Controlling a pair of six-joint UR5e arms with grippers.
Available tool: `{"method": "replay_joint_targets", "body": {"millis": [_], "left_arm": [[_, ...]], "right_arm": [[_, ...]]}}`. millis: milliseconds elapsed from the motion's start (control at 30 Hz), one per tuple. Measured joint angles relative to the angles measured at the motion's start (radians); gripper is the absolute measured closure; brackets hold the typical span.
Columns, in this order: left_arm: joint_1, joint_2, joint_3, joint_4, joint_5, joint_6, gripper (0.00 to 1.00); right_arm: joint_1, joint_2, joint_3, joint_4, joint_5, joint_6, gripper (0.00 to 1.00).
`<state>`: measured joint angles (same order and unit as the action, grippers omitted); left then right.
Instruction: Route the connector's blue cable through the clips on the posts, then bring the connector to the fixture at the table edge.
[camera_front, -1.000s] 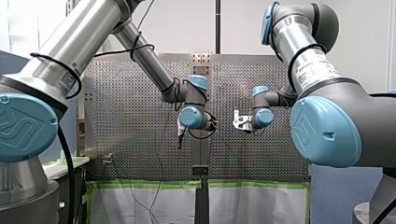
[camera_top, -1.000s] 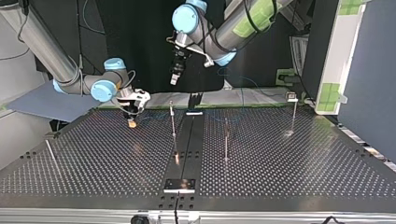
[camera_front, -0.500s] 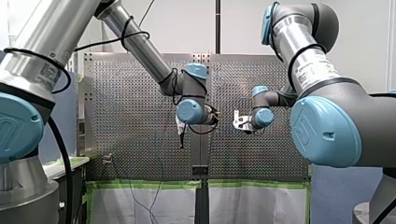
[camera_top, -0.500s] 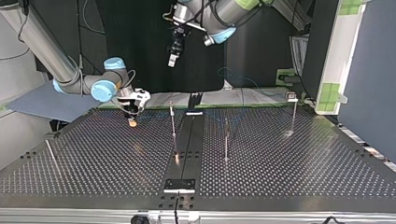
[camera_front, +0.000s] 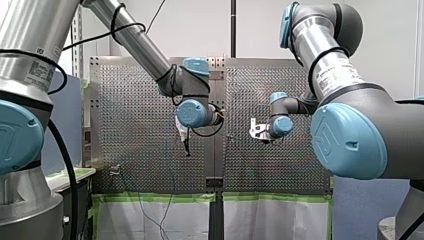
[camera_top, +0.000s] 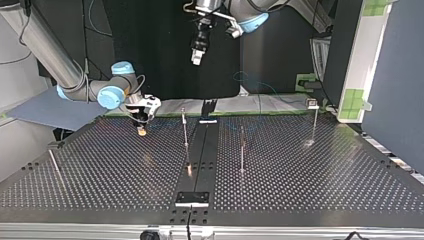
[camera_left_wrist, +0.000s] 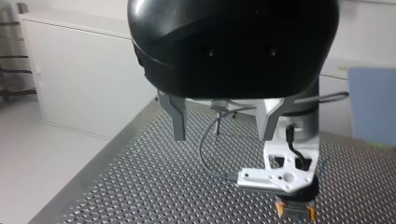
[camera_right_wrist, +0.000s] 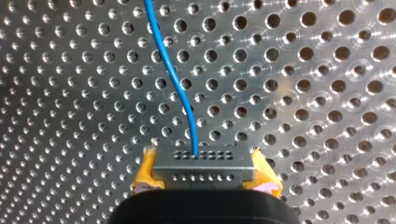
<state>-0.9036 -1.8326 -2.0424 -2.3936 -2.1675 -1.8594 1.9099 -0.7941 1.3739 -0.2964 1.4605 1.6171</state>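
While the right wrist view shows it plainly, the connector (camera_right_wrist: 204, 164) is too small to pick out from across the surface (camera_top: 310, 180). It is a grey block with two rows of small holes, clamped between the yellow pads (camera_right_wrist: 145, 176) of my right gripper (camera_top: 142, 131), whose fingers are closed on it just above the perforated metal.

The blue cable (camera_right_wrist: 173, 77) leaves the connector's middle and curves away over the holes until the right wrist view cuts it off. In the top view only a faint blue loop (camera_top: 250, 80) shows beyond the connector, past the far edge, and I cannot tell how the two join.

A thin post (camera_top: 185, 127) stands near the connector, toward the top view's middle. Two more posts (camera_top: 242, 150) stand farther from it on that side. Any clips on them are too small to make out.

My left gripper (camera_left_wrist: 223, 125) hangs high above the connector and off to the post's side, its arm cut off by the top view's upper edge. Its metal fingers (camera_left_wrist: 178, 120) are spread apart with nothing between them. Its wrist camera looks down past them at my right gripper, whose pads show the connector between them from that side.
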Motion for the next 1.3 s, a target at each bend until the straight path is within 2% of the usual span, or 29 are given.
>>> {"method": "replay_joint_targets", "body": {"millis": [167,433,633,833,1300], "left_arm": [[0.010,0.042,-0.042,0.028,0.030,-0.041,0.00],[0.027,0.106,-0.110,0.094,0.036,-0.109,0.00],[0.037,0.087,-0.161,0.146,0.046,-0.144,0.00],[0.045,0.063,-0.210,0.194,0.058,-0.151,0.00],[0.059,0.060,-0.324,0.306,0.056,-0.139,0.00]], "right_arm": [[0.000,0.000,0.000,0.000,0.000,0.000,1.00],[0.002,0.000,0.000,-0.001,-0.006,0.000,1.00],[0.003,0.000,0.000,-0.001,-0.009,0.000,1.00],[0.005,0.000,0.000,-0.005,-0.009,0.000,1.00],[0.007,0.000,0.000,-0.001,-0.007,-0.002,1.00]]}}
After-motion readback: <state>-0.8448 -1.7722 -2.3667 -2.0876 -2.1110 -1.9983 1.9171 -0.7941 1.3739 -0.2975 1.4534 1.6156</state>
